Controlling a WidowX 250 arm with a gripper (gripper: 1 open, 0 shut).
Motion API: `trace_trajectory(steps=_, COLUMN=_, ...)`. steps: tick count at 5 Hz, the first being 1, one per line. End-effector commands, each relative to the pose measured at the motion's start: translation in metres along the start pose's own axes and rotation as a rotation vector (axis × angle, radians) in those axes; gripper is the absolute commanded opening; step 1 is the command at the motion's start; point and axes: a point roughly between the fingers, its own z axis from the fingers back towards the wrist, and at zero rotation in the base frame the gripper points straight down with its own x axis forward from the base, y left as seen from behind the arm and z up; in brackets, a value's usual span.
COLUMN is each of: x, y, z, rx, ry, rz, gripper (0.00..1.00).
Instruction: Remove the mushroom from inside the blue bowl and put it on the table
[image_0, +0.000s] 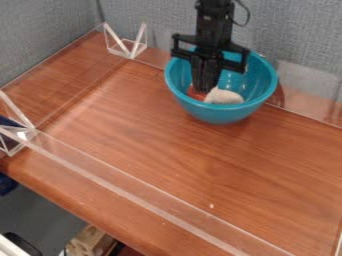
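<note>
Camera: gripper (205, 88) clenched at mushroom (225, 97), grasp unconfirmed; not yet clear of blue bowl (254, 106); placement on table (147, 150) outstanding.

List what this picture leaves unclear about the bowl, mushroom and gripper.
- Camera view: whether the gripper holds the mushroom; it overlaps the orange end, too small to tell.
- Camera view: whether the mushroom rests in the bowl or hangs above its floor; one view only.
- Far inner wall of the bowl: hidden behind the gripper.
- The arm: cut off by the top edge.
</note>
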Motion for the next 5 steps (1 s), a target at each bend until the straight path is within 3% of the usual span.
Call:
trace_trajectory(steps=1, x=-0.018, y=0.014, z=0.055, rx=0.003, ry=-0.128, rz=0.021, gripper=0.00)
trace_trajectory(steps=2, x=-0.042, y=0.035, z=0.076, rx=0.000, ry=-0.148, rz=0.058, gripper=0.00)
trace_trajectory(steps=3, x=-0.063, y=0.068, z=0.077, rx=0.011, ry=-0.130, rz=0.094, gripper=0.00)
trace_trajectory(steps=4, x=-0.057, y=0.050, z=0.068, rx=0.008, ry=-0.118, rz=0.048, gripper=1.00)
trace_trajectory(steps=5, x=-0.053, y=0.048, z=0.059, rx=0.006, ry=-0.093, rz=0.028, gripper=1.00)
